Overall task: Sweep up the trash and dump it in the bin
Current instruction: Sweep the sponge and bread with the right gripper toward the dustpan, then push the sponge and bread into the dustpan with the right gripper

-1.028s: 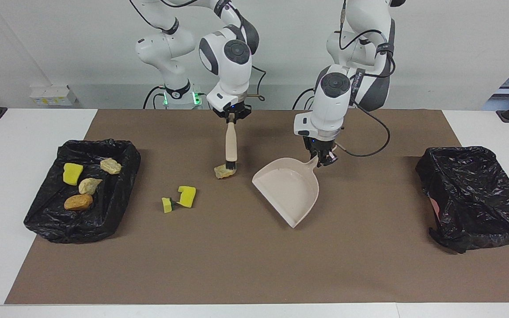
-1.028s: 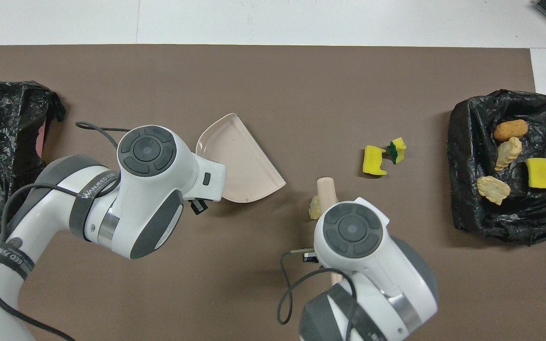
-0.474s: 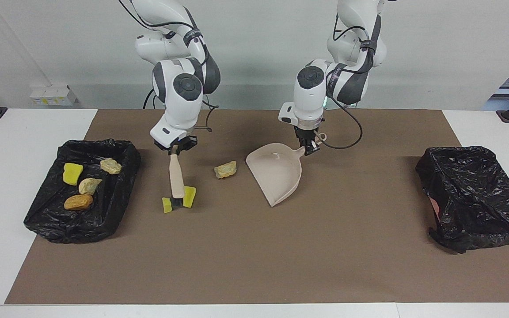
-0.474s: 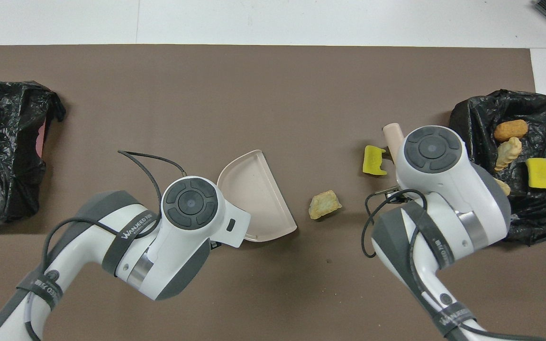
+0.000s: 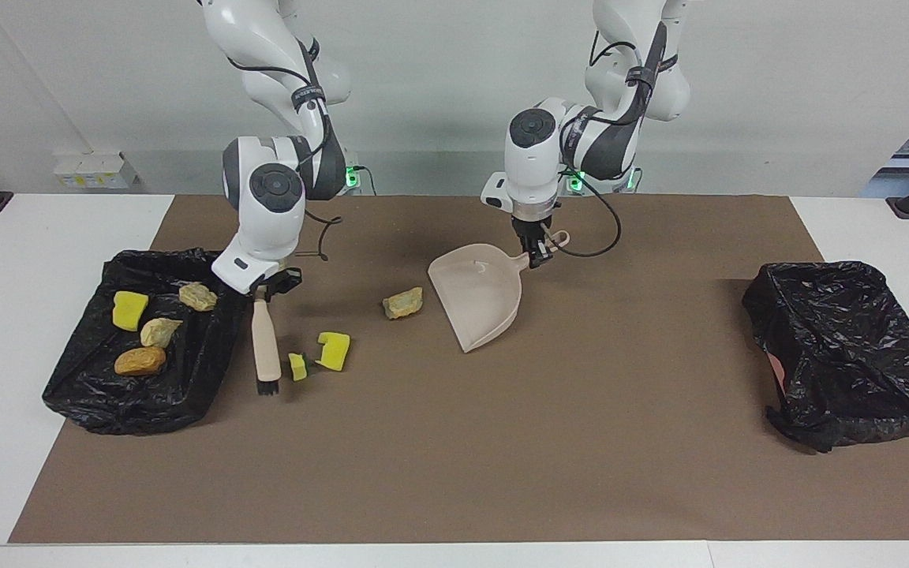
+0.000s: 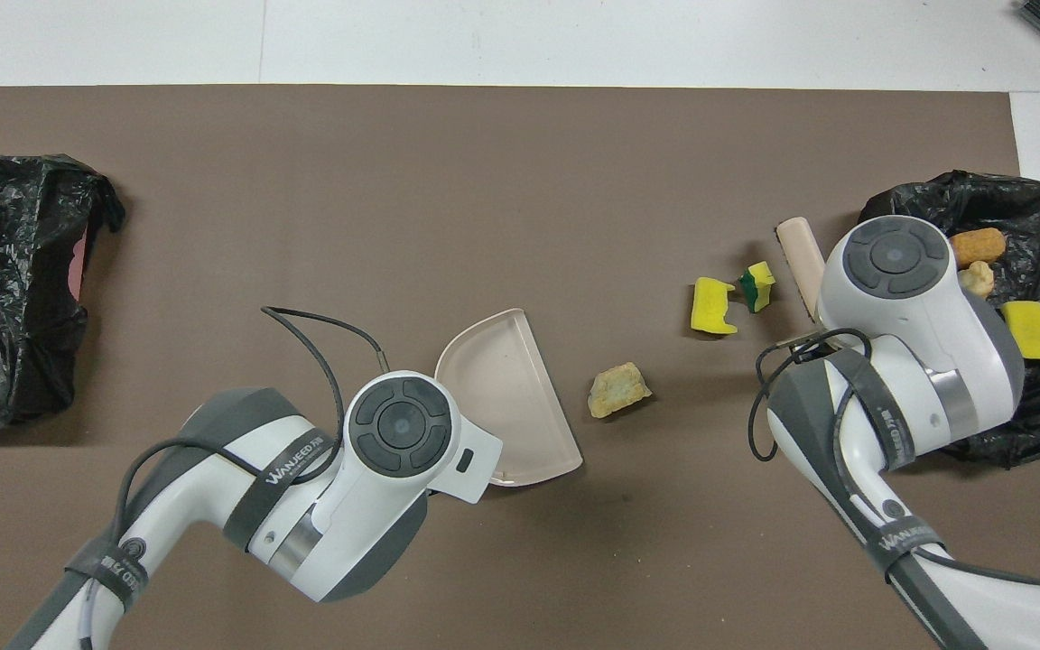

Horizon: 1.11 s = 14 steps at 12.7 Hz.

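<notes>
My right gripper (image 5: 263,287) is shut on the top of the beige brush (image 5: 267,347), which slants down away from the robots. Its bristles sit at the mat between the black-lined bin (image 5: 91,394) and a small yellow-green sponge scrap (image 5: 297,366). A bigger yellow sponge chunk (image 5: 334,350) lies beside that scrap. A tan lump (image 5: 403,303) lies close to the open mouth of the beige dustpan (image 5: 476,296). My left gripper (image 5: 537,256) is shut on the dustpan's handle. Several trash scraps, among them a yellow sponge (image 5: 129,309), lie in the bin.
A second black-lined bin (image 5: 849,347) stands at the left arm's end of the brown mat (image 5: 454,473). In the overhead view the arms' heads cover both grippers; the brush handle (image 6: 800,253) and the dustpan (image 6: 506,397) show there.
The right gripper carried the brush from the tan lump past the sponge pieces to the bin's edge. The left gripper drew the dustpan toward the robots and the tan lump.
</notes>
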{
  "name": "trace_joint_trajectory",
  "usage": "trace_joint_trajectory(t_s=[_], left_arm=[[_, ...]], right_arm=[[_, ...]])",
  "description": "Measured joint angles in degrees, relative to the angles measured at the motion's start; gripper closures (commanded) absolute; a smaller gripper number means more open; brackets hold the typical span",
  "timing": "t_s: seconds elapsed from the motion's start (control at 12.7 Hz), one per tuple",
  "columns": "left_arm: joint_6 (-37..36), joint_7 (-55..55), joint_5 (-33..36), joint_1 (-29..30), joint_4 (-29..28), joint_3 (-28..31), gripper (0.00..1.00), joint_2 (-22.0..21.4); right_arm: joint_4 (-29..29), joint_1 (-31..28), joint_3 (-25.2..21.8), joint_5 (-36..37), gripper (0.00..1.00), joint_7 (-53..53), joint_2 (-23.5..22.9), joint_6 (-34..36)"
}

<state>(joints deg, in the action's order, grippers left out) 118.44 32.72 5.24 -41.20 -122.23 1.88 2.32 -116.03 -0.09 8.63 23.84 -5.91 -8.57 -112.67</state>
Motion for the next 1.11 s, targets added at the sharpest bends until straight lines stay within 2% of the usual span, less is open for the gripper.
trace_joint_trajectory(t_s=[0.4,0.63,0.95,1.11], left_arm=[[0.1,0.0,0.0,-0.5,-0.1,0.0,1.00,0.0],[0.2,0.0,0.0,-0.5,-0.1,0.1,1.00,0.0],[0.2,0.0,0.0,-0.4,-0.3,0.2,1.00,0.0],[0.3,0.0,0.0,-0.4,-0.3,0.3,1.00,0.0]], right_arm=[[-1.3,4.6,0.6,-5.8,1.00,-1.6,-2.4,-1.5],[-1.3,9.9,0.7,-10.9,1.00,-2.5,-2.7,-1.7],[-1.4,16.6,0.8,-20.4,1.00,-2.9,-2.5,-1.7],[-1.4,18.6,0.9,-27.5,1.00,-2.8,-2.4,-1.8]])
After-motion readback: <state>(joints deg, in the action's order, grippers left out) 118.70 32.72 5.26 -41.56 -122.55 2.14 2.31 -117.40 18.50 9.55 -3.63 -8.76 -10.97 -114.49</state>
